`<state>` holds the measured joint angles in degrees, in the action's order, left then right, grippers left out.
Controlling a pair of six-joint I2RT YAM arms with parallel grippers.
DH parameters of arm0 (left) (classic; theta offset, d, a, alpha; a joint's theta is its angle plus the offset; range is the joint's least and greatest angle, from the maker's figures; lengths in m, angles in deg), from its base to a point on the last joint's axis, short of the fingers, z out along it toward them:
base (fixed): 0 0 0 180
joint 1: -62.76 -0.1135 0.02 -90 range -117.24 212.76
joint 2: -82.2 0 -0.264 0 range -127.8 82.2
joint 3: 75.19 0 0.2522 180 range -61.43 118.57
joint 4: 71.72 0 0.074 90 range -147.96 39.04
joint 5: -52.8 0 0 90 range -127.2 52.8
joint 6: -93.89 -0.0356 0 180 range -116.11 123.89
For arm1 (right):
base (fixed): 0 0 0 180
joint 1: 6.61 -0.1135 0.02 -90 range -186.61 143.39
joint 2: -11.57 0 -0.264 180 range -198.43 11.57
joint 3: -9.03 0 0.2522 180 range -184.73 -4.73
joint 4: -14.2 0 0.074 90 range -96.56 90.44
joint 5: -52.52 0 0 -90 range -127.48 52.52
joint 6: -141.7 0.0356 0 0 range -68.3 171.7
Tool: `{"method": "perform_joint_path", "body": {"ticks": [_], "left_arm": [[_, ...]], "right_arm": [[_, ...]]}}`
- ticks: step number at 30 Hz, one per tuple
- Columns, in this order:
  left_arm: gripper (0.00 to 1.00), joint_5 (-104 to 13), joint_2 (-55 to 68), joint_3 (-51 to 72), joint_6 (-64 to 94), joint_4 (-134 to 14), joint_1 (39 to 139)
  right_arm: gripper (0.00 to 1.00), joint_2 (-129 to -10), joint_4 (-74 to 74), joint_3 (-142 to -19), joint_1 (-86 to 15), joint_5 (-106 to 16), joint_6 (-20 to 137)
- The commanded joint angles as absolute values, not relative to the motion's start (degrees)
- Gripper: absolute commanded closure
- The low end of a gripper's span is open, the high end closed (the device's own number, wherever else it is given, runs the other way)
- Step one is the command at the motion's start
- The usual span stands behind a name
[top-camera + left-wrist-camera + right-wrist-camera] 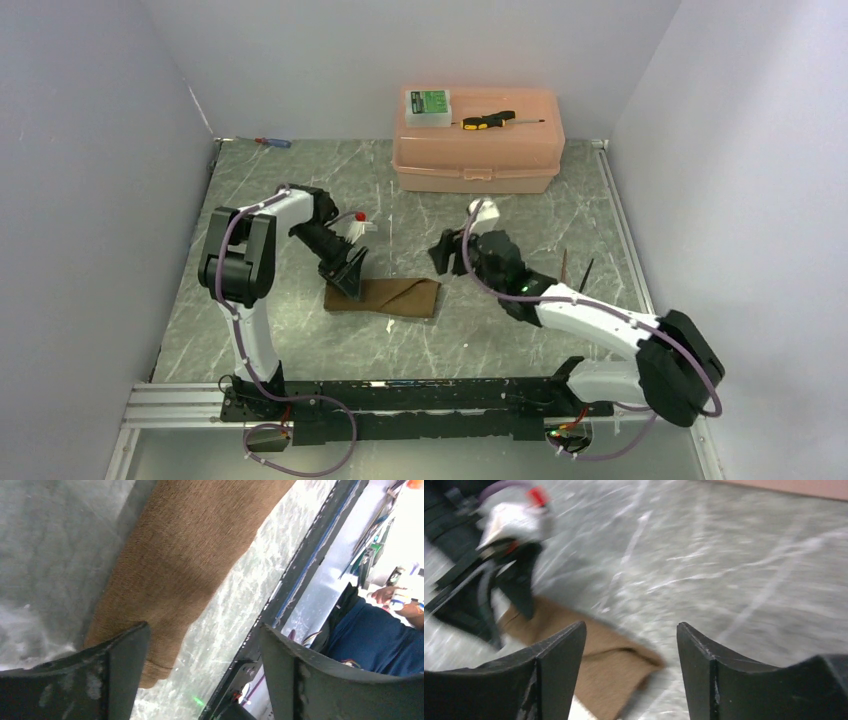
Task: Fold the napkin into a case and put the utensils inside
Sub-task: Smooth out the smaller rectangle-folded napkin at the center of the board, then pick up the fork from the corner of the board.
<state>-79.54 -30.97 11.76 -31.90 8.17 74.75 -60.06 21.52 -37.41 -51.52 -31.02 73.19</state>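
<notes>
Now both pairs of jaws stand apart, gripping nothing. The napkin (already a folded strip) lies directly beneath the left gripper. Its long axis runs off toward the right gripper, which hovers just past its other end.

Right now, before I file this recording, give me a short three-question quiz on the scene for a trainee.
1. True or false: the right gripper is shut on the napkin.
2. Where does the yellow-and-black screwdriver lie? A: on the pink box. B: on the napkin. C: in the left gripper.
3. Which gripper hangs over the napkin's left end?

Key
1. False: its jaws stand open and empty.
2. A.
3. The left gripper.
</notes>
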Motion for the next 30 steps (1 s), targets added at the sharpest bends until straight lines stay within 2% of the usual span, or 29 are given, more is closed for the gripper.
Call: {"method": "perform_joint_path", "body": {"ticks": [1,6,12,17,23,30], "left_arm": [[0.07,-77.78,-27.62,18.07,-31.49,8.98,74.19],[0.06,-78.6,-24.37,24.49,-29.67,13.07,74.23],[0.06,-77.53,-20.96,29.94,-26.9,16.24,73.72],[0.06,-75.36,-19.37,34.47,-23.14,15.06,71.29],[0.06,-67.8,-21.5,44.3,-18.05,12.54,63.23],[0.06,-64.28,-21.19,48.94,-16.24,8.82,55.97]], "right_arm": [[0.26,-56.13,-7.03,-45.45,-45.76,-9.78,81.9],[0.16,-54.56,-23.32,-48.96,-34.29,-2.0,91.77],[0.14,-55.32,-29.93,-48.24,-18.46,-5.59,94.17],[0.14,-62.47,-32.58,-49.53,-9.15,-10.08,95.19],[0.2,-67.74,-29.35,-48.13,-7.22,-14.78,96.26],[0.4,-73.57,-24.16,-46.7,-6.79,-21.02,96.44]]}}
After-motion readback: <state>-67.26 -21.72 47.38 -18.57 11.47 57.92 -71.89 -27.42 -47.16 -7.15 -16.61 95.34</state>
